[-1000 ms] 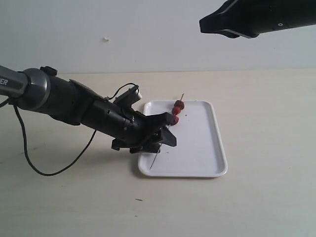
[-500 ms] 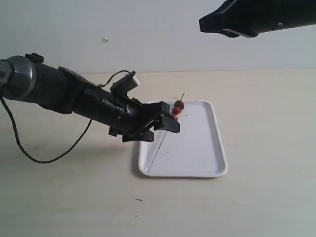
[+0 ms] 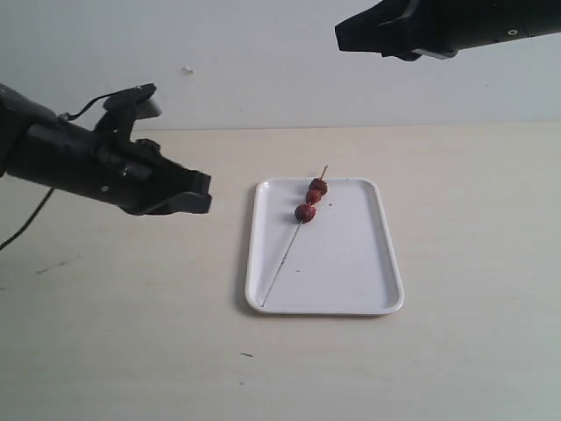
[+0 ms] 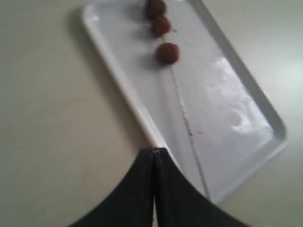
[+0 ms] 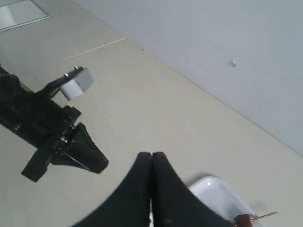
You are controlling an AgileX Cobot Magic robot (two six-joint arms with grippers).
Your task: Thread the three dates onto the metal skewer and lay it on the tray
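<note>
On the pale worktop (image 3: 456, 368) the tray (image 3: 368, 263) carried the metal skewer (image 3: 282, 267) lying flat inside its low rim, which should stop it rolling. The three dates (image 3: 305, 212) sat bunched toward one end. Left fingers (image 4: 142, 189) and right fingers (image 5: 139, 189) were pressed together, empty and well apart from it, so the job looked finished.

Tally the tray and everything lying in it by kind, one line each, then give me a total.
dates: 3
metal skewer: 1
white tray: 1
Total: 5
</note>
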